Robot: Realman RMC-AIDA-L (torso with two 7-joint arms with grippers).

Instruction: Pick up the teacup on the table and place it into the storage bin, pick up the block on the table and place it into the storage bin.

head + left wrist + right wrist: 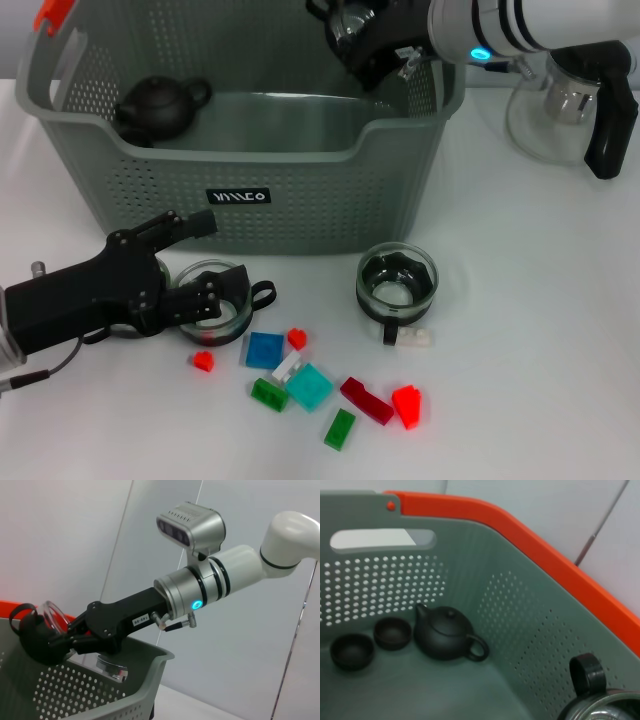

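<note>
My right gripper hangs over the far right corner of the storage bin, shut on a glass teacup with a black handle. The right wrist view shows that teacup just above the bin's inside. In the left wrist view the right gripper is level with the bin's rim. A second glass teacup stands on the table before the bin. A third teacup sits at the front left, where my left gripper is open, its lower finger above that cup. Coloured blocks lie scattered near the front.
In the bin lie a black teapot and two small black cups. A glass pitcher with a black handle stands to the right of the bin. A small white piece lies by the middle teacup.
</note>
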